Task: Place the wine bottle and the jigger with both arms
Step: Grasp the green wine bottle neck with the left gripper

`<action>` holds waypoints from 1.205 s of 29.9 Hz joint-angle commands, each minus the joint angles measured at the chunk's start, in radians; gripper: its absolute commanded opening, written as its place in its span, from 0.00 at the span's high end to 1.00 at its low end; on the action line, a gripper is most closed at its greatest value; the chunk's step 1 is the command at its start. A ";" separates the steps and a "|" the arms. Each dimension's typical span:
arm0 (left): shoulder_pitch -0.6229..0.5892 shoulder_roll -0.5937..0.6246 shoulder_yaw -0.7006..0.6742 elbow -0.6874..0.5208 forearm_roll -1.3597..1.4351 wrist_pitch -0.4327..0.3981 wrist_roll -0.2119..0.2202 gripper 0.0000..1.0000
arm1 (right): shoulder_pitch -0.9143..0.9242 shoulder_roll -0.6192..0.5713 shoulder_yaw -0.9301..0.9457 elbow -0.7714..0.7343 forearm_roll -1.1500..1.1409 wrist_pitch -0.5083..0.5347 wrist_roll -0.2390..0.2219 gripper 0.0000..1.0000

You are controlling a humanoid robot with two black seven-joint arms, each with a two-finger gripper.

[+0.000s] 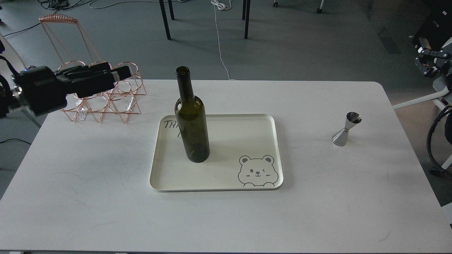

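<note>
Head view shows the tall dark olive-green glass wine bottle (pixel 191 120) upright on the cream tray (pixel 226 186); the small steel hourglass jigger (pixel 346 129) stands far right on the white surface (pixel 88 183); the left end effector (pixel 122 73) hovers by the copper rack (pixel 106 102), finger gap impossible to tell; best approach the bottle's body level.

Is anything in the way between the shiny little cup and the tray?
No, nothing visible. The jigger stands on bare table to the right of the cream tray, with only open tabletop between them. The wine bottle stands on the tray's left part, so the right side is free.
</note>
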 commanded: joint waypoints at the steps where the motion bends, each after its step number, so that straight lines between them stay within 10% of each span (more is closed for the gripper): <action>1: 0.011 -0.015 0.006 -0.061 0.277 0.073 -0.026 0.06 | -0.002 0.001 0.008 -0.008 0.018 0.008 0.000 0.01; 9: 0.008 -0.123 0.009 -0.058 0.465 0.142 -0.020 0.06 | -0.002 -0.001 0.028 -0.008 0.018 0.008 0.000 0.01; 17: -0.001 -0.182 0.026 -0.025 0.460 0.002 0.133 0.02 | -0.007 -0.005 0.028 -0.011 0.019 0.008 0.000 0.01; 36: -0.021 -0.326 0.012 0.006 0.463 0.088 0.126 0.14 | -0.016 -0.007 0.031 -0.011 0.019 0.008 0.000 0.01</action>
